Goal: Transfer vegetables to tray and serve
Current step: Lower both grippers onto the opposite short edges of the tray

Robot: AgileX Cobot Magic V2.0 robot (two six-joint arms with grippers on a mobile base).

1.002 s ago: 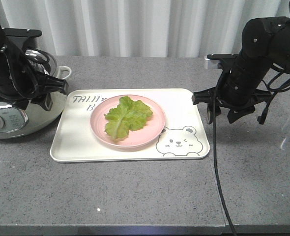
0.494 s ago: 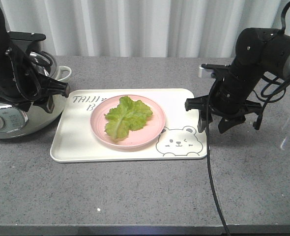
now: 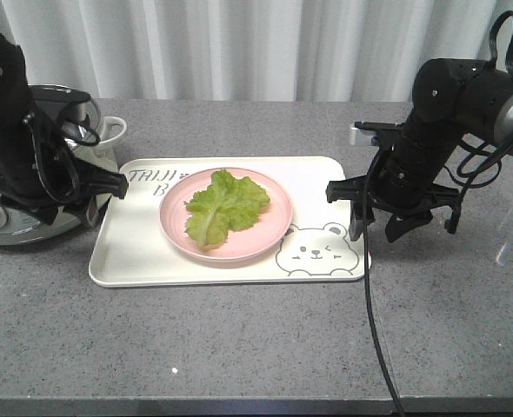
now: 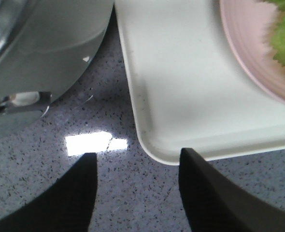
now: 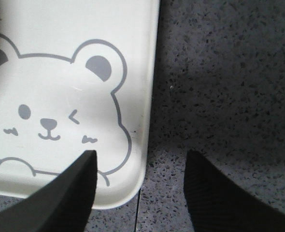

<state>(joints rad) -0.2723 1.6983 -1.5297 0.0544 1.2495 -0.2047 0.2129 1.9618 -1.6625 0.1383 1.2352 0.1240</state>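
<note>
There are two black tools, each with two tapered fingers spread apart and gripping nothing. The left tool (image 4: pixel 138 191) hangs over the tray's near-left rounded corner, beside one rounded silver-white electric cooker (image 3: pixel 13 208). The right tool (image 5: pixel 141 193) straddles the tray's right rim by the single grey winking bear print (image 5: pixel 50 121). One glossy cream rectangular plastic tray (image 3: pixel 135 252) lies on the speckled grey stone desk (image 3: pixel 239 347). It carries one round pink plate (image 3: pixel 265 234), and one ruffled green lettuce leaf (image 3: pixel 224 204) rests on that plate.
</note>
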